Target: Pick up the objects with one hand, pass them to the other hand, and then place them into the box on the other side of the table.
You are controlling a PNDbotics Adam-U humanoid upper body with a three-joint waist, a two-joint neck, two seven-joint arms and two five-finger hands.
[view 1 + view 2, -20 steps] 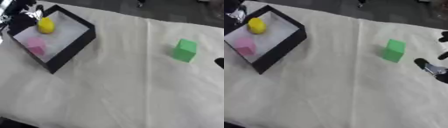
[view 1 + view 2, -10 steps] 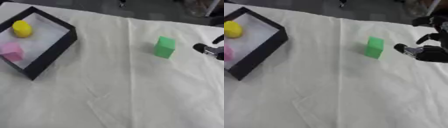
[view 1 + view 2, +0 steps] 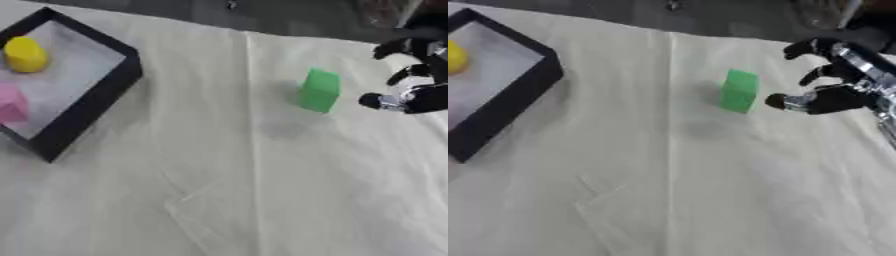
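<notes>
The green block stands upright on the white cloth, its long axis roughly vertical with a slight lean, right of the cloth's middle crease and well apart from the black box at the far left of the table. The right hand comes in from the right edge and sits higher than the block, to its right, with fingers spread and gently curved and the thumb tip pointing left; it holds nothing, and a narrow strip of cloth shows between the nearest fingertip and the green face, so they look apart and not touching. This is the relation the coming move turns on: the block lies to the hand's left, well below the open fingers, so a reach leftward and down should bring thumb and fingers around its tall sides. The left hand shows in neither view, so the right is plainly the nearer one. The box already holds a yellow object and a pink block.
</notes>
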